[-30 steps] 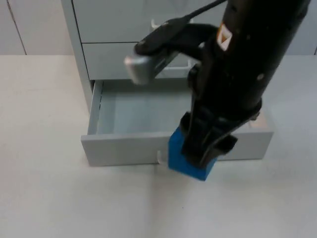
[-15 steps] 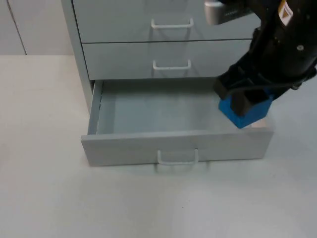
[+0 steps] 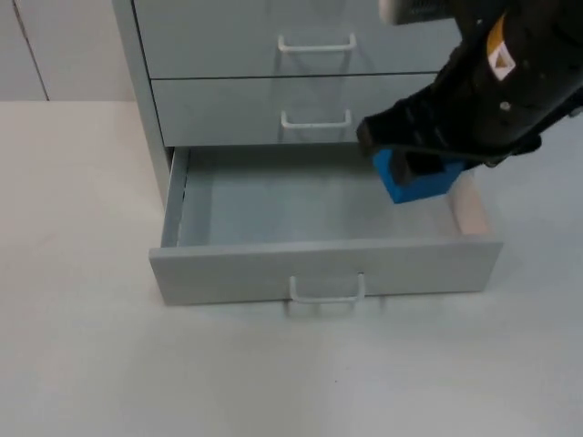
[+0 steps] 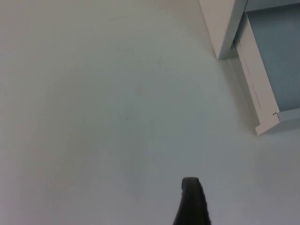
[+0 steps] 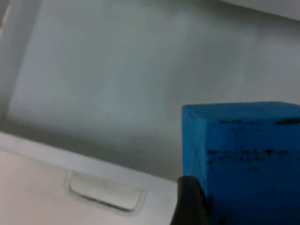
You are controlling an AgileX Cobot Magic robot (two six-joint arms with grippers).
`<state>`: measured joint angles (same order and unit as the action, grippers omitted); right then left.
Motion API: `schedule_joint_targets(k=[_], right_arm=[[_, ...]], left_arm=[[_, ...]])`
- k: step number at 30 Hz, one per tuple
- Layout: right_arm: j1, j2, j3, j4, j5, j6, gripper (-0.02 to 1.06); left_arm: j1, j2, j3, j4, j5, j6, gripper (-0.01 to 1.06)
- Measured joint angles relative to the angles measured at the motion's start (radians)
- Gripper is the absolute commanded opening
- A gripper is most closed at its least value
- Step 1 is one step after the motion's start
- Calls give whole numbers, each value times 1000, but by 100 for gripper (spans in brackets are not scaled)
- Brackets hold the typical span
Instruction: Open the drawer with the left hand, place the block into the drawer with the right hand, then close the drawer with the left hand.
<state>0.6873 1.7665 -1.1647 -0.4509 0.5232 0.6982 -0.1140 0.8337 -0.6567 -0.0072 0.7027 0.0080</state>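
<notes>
The right gripper (image 3: 414, 168) hung over the right part of the pulled-out bottom drawer (image 3: 323, 270) of the pale grey cabinet (image 3: 301, 55), fingers clamped on the bright blue cube-shaped block (image 3: 414, 180). The block sat between those fingers, above the drawer's bluish floor and clear of it, as far as the top view let me judge. In the right wrist view the same block (image 5: 241, 159) loomed beside a black fingertip (image 5: 190, 199), with the drawer's inside spread beneath and its white wire handle (image 5: 104, 194) past the front wall.

The step in hand looked to be the drop-off. To do it well, I'd say the fingers should go lower inside the walls before parting, keeping the block off the right side wall and the front panel, so it lands flat and doesn't bounce or lodge where it could block closing.

The left gripper (image 4: 190, 206) waited over the bare white counter (image 4: 103, 103), off beside the cabinet's corner and the drawer's side rail; how its fingers stood, I could not tell.

The count: one blue block, three drawer fronts visible on the cabinet, three white wire handles (image 3: 326, 289), one drawer open, two arms
</notes>
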Motion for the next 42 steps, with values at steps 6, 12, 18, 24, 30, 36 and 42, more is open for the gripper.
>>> schedule_joint_targets(k=[6, 12, 18, 24, 30, 36, 42], right_arm=[[0, 75, 0, -155, -65, 217, 0], [0, 146, 0, -400, -107, 466, 0], [0, 225, -21, -598, -145, 681, 0], [0, 320, -105, -636, -161, 704, 1], [0, 363, -121, -638, -161, 704, 25], [0, 368, -125, -638, -161, 704, 67], [0, 368, -127, -638, -161, 704, 75]], left_arm=[[0, 0, 0, 0, -2, 0, 59], [0, 0, 0, 0, -2, 0, 59], [0, 0, 0, 0, -3, 0, 59], [0, 0, 0, 0, -5, 0, 59], [0, 0, 0, 0, -5, 0, 59], [0, 0, 0, 0, -5, 0, 59], [0, 0, 0, 0, -7, 0, 59]])
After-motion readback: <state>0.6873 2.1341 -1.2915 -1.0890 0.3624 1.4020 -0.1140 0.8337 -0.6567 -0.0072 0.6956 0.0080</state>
